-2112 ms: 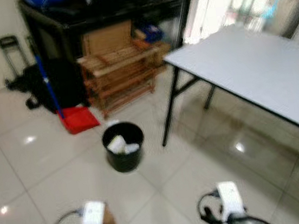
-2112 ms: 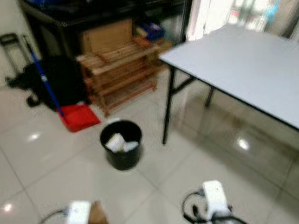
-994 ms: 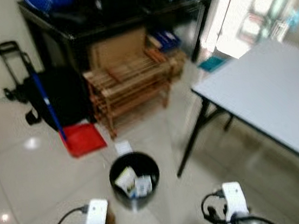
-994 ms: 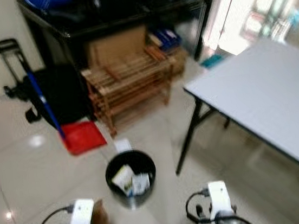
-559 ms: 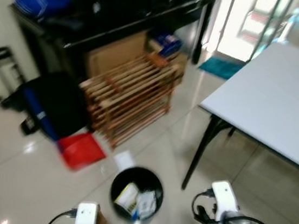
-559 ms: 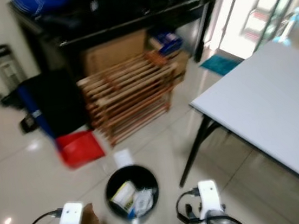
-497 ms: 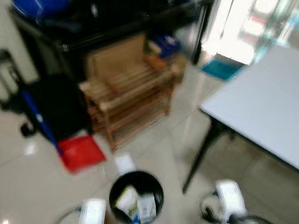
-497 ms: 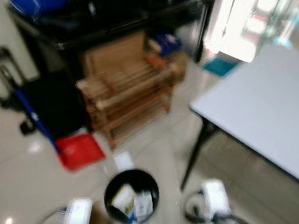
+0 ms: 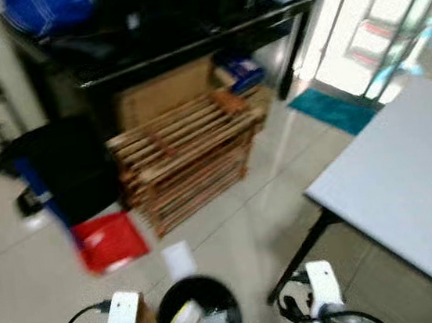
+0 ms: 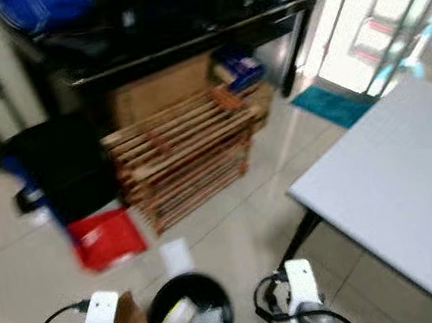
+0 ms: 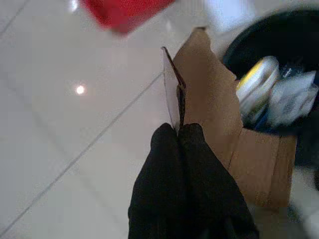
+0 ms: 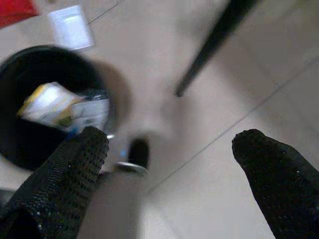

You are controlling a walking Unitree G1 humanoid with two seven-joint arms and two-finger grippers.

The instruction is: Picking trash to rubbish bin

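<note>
Left hand (image 11: 179, 130): fingers pressed together on a torn piece of brown cardboard (image 11: 219, 124), held low just beside the bin rim. Cardboard upright in the pinch, its far edge ragged.

Right hand (image 12: 169, 154): fingers spread wide apart, holding nothing, above pale floor tiles (image 12: 239, 74) near the bin and a black bench leg (image 12: 214, 40).

Black rubbish bin (image 9: 199, 313): round, standing on the floor between the two arms, at the lower edge of the head views. Contents: a yellow-and-white package (image 12: 47, 104) and crumpled white wrapping (image 12: 89, 114).

White sheet of paper (image 9: 179, 259): flat on the tiles just beyond the bin, apart from it.

Red dustpan (image 9: 111, 241): on the floor to the left of the paper, near the wooden rack; blurred.

Grey-topped bench (image 9: 409, 193): at right, on black legs, its near corner well apart from the bin.

Wooden slatted rack (image 9: 188, 157): beyond the paper, low, tilted slats, with a brown cardboard panel (image 9: 165, 97) behind it.

Black bag (image 9: 63, 168): left of the rack, on the floor.

Black shelf unit (image 9: 161, 34): at the back, against the wall, with a blue bundle (image 9: 47, 9) on top at left.

Teal mat (image 9: 336, 111): far right, by a bright doorway.
</note>
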